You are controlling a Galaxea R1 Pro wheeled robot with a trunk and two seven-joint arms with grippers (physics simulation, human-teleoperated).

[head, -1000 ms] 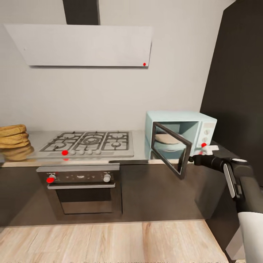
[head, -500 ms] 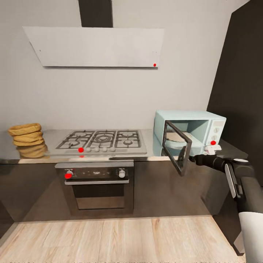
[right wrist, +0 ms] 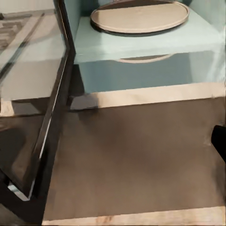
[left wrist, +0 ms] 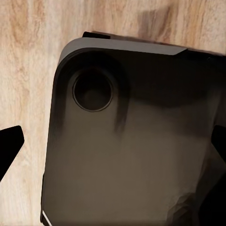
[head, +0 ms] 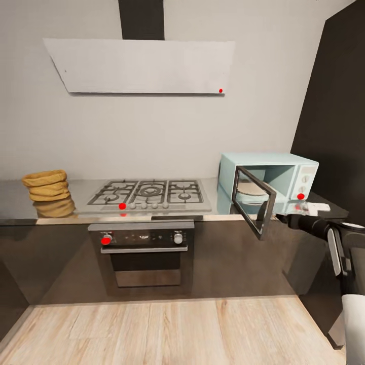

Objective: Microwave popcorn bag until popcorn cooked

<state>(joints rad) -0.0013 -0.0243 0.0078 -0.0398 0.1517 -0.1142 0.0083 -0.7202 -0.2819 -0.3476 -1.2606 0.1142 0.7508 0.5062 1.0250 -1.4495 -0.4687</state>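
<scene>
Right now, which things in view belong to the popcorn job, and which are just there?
Job:
squat tan-brown popcorn bag on the dark glossy countertop
pale-blue microwave, door open
round beige turntable inside

Not the job:
steel gas hob
built-in steel oven
grey extractor hood

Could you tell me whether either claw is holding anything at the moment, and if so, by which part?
Nothing appears held. The right claw reaches out beside the microwave's open door, and the popcorn bag sits alone on the countertop.

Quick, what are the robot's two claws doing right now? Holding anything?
Left gripper: open, holding nothing, over the robot's dark base.
Right gripper: cannot be told; it sits beside the pale-blue microwave.
</scene>
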